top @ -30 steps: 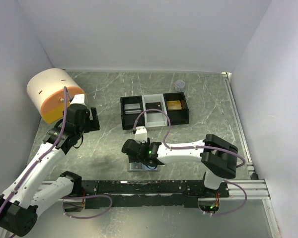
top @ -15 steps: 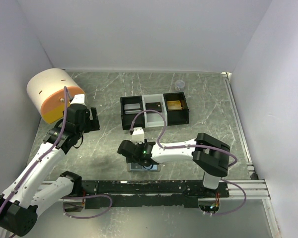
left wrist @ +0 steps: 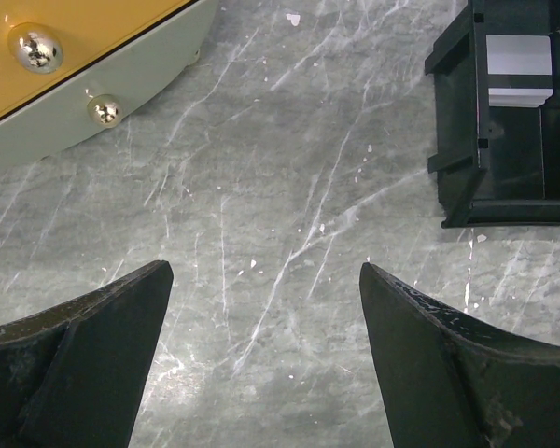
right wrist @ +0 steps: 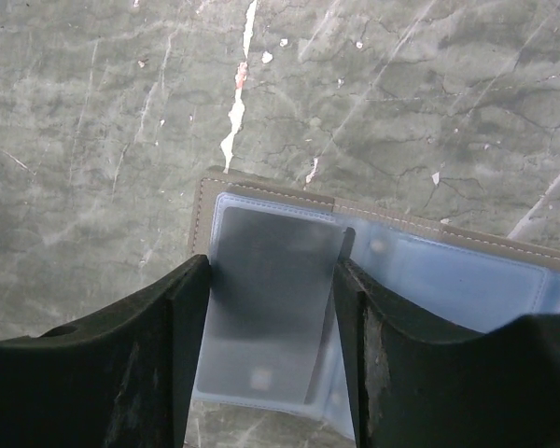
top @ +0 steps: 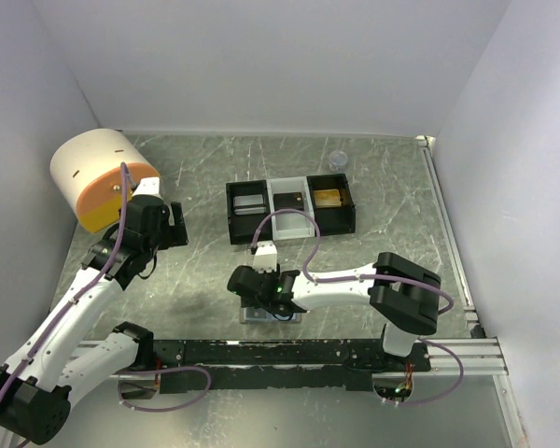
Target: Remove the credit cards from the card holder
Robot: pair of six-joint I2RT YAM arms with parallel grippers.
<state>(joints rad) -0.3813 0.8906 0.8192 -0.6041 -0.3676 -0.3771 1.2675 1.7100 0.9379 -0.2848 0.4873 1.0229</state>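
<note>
The card holder, grey with pale blue lining, lies open on the table near the front edge. A dark credit card sits in a clear sleeve of the holder. My right gripper stands over it, a finger against each long edge of the sleeved card. From above, the right gripper covers most of the holder. My left gripper hangs open over bare table at the left, holding nothing.
A black-and-white three-compartment tray sits behind the holder with a grey, a dark and a gold card in it; its corner shows in the left wrist view. A white-and-orange drum stands far left. A small clear cup is at the back.
The right gripper slid a little left over the holder, then back right, and its jaws narrowed onto the sleeved card. The left arm has not moved.
</note>
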